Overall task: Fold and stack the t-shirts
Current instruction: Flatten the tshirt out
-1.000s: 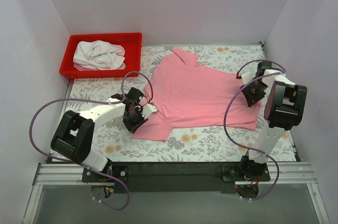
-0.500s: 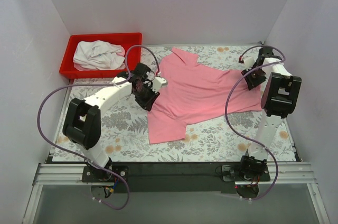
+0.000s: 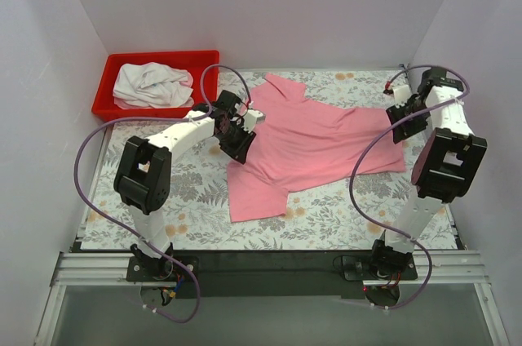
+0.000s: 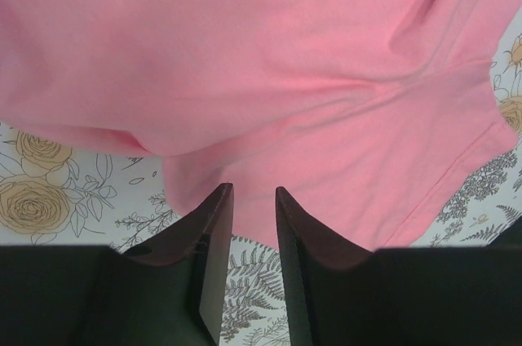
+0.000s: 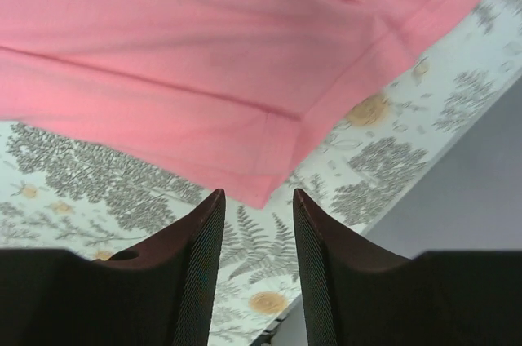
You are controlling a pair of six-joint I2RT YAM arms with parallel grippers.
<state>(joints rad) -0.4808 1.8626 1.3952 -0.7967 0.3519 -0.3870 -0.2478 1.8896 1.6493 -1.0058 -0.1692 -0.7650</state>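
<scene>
The pink t-shirt [image 3: 318, 138] lies spread on the flowered table [image 3: 176, 191], its lower left part reaching toward the near edge. The white t-shirt [image 3: 151, 85] is crumpled in the red bin [image 3: 103, 106]. My left gripper [image 3: 242, 142] sits at the pink shirt's left edge. In the left wrist view this gripper [image 4: 253, 192] is open by a narrow gap, with the pink t-shirt [image 4: 261, 60] just ahead and nothing between the fingers. My right gripper [image 3: 400, 124] is at the shirt's right edge. The right wrist view shows it [image 5: 257, 195] open, a corner of the pink t-shirt [image 5: 261, 175] just beyond its tips.
The red bin stands at the far left corner, by the left wall. The right wall rises close beside the right arm [image 3: 444, 158]. Purple cables [image 3: 90, 150] loop over both arms. A black rail [image 3: 269, 260] runs along the table's near edge.
Both grippers moved toward the far side and the pink t-shirt shifted with them. In the last half second the shirt lay still and the right gripper moved further right.
</scene>
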